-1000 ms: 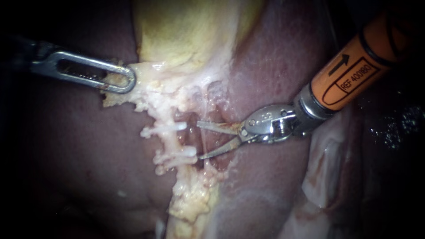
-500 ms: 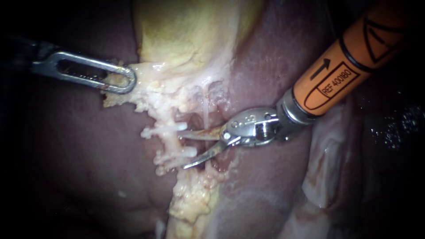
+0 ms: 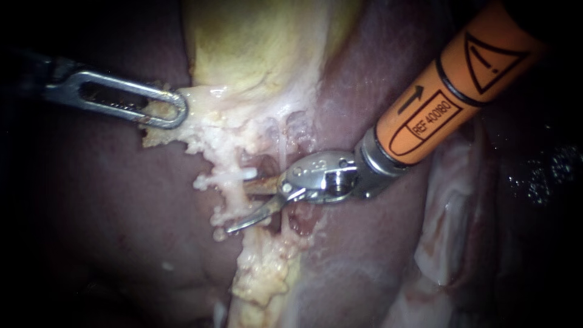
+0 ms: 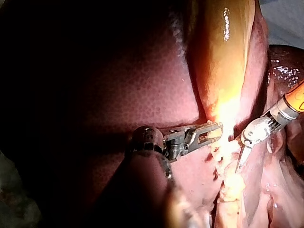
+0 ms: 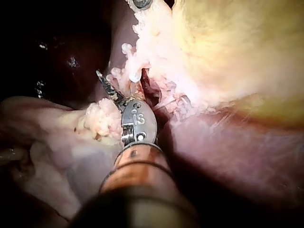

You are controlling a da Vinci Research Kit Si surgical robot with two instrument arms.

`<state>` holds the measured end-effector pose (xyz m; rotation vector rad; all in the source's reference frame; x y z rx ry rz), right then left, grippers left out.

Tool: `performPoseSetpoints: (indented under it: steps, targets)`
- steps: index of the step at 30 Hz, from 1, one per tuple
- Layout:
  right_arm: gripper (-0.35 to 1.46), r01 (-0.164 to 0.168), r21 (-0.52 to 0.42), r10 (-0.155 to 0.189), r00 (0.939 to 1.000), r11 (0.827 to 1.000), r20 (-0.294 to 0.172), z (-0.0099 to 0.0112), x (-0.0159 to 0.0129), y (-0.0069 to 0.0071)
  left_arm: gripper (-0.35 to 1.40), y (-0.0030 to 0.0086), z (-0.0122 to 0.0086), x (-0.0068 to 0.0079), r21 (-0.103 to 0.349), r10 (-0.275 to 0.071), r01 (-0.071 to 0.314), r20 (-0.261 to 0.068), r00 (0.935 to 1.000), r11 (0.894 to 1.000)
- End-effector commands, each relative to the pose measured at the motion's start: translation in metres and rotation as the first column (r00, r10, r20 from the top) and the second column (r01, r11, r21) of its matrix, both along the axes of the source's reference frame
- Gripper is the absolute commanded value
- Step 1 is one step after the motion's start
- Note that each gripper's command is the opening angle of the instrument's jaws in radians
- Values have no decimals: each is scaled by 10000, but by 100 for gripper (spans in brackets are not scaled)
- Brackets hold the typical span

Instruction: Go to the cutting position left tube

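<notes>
The left tube (image 3: 234,195) runs down through whitish fatty tissue below the yellow gallbladder (image 3: 261,42). It carries two white clips, an upper one (image 3: 226,178) and a lower one (image 3: 226,216). My right instrument (image 3: 238,206) comes in from the upper right on an orange shaft. Its two thin blades stand open astride the tube between the clips, and the lower blade lies across the lower clip. My left instrument (image 3: 165,110) is shut on the whitish tissue (image 3: 200,115) at the gallbladder's lower edge. The left wrist view shows both instruments, the left (image 4: 209,130) and the right (image 4: 240,159).
Dark red liver (image 3: 91,200) surrounds the field. A thin pale strand (image 3: 282,143) runs down just right of the clipped tube. Pale folded tissue (image 3: 446,225) lies under the right shaft. In the right wrist view a fatty lump (image 5: 102,118) sits beside the right instrument (image 5: 116,90).
My right instrument has moved left and slightly down, blades still open. The blades went from right of the tube to astride it between the clips. The left instrument has held still.
</notes>
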<state>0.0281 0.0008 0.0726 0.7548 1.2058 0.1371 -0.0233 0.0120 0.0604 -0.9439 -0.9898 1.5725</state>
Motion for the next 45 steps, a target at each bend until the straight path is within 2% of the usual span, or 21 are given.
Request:
performPoseSetpoints:
  steps: [1,9,18,23,28,37,45]
  targets:
    - [124,-15,22,15,10000,10000,18,-1,2,0,-35,0,0,0,0,5,-5,3,10000,10000]
    - [124,-260,357,257,9996,9990,95,-4,20,-1,-35,0,0,0,-1,5,-5,3,10000,10000]
    - [121,-581,631,555,9976,9963,426,-7,34,-1,-35,1,1,1,-2,7,-7,4,10000,10000]
    - [124,-571,633,545,9976,9964,419,-12,35,-4,-35,1,2,1,-3,7,-7,4,10000,10000]
    - [133,-523,679,509,9985,9963,223,-27,37,-15,-35,2,4,2,-3,9,-9,5,10000,10000]
    - [133,-171,803,192,9995,9966,-252,-58,43,-35,-35,2,5,2,-3,10,-10,5,10000,10000]
    - [133,-138,876,180,9987,9961,-471,-72,45,-40,-35,3,5,2,-3,11,-11,6,10000,10000]
